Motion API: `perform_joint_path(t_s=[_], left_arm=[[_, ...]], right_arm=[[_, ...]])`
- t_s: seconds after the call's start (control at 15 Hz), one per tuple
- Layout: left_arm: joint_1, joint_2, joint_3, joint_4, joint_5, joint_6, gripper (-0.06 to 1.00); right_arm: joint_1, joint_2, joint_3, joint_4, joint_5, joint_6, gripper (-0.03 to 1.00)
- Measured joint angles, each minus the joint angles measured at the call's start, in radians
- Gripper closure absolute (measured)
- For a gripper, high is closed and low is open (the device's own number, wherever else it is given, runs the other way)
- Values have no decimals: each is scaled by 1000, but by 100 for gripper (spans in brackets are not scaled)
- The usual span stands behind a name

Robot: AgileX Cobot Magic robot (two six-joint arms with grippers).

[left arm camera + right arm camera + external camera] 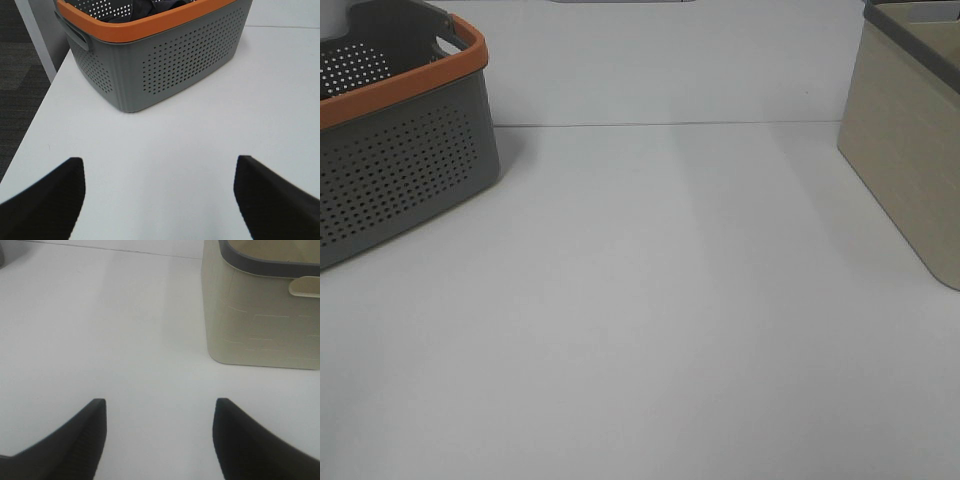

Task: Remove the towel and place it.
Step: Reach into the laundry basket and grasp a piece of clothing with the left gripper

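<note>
Near, the left gripper [158, 164] and the right gripper [160, 404] both hang wide and empty over the white table [650, 320]. Far left, the dark towel [155, 7] lies bunched inside the gray basket [195, 65]. A small pinch could let the soft cloth slip, or it could catch on the orange rim [150, 30].

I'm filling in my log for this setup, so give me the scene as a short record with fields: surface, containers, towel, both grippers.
surface: white table
left container: grey perforated basket, orange rim, standing on the table
right container: beige bin, dark grey rim, standing on the table
cloth: dark towel inside the basket, seen only in the left wrist view
left arm: left gripper open, empty, facing the basket
right arm: right gripper open, empty, facing the bin
</note>
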Motion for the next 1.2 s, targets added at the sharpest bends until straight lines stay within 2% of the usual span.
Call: perform_joint_path(t_s=[0.8, 1.2], left_arm=[[0, 0, 0, 0, 0, 0, 18], [0, 0, 0, 26, 0, -43, 18]], right_arm=[[0, 0, 0, 0, 0, 0, 35], [0, 0, 0, 0, 0, 0, 35]])
